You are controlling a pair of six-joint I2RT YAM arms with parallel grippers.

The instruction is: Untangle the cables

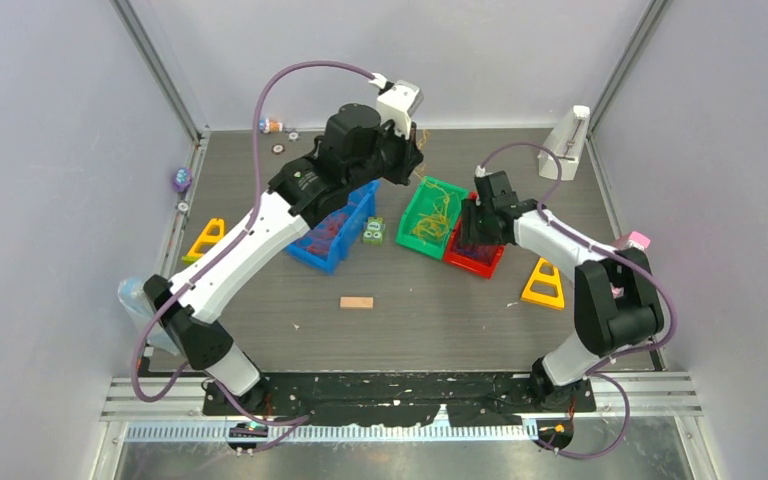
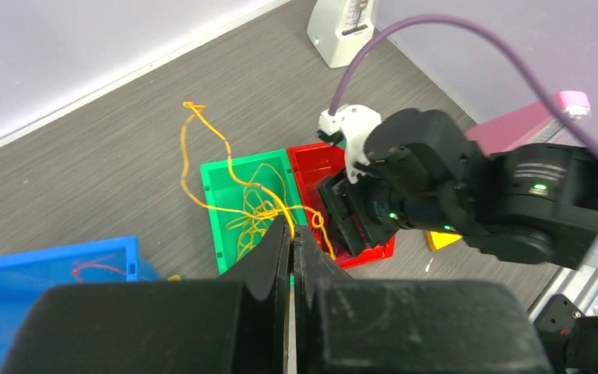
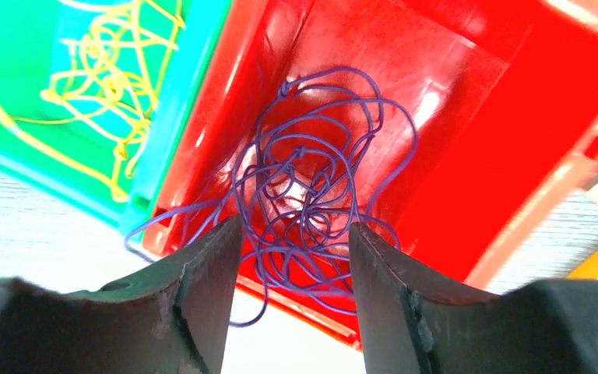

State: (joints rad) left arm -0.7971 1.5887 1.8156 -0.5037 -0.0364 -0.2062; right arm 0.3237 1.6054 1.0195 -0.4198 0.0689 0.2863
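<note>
The left pincer (image 2: 292, 232) is pinched shut on a thin yellow cable (image 2: 202, 128) that loops up and trails down into the green bin (image 2: 216, 195), where more yellow coils lie. The right pincer (image 3: 294, 227) hangs wide open and holds nothing, just over a purple cable (image 3: 311, 179) tangled loosely in the red bin (image 3: 467, 117). An orange-red cable (image 2: 93, 269) lies in the blue bin (image 2: 15, 284).
</note>
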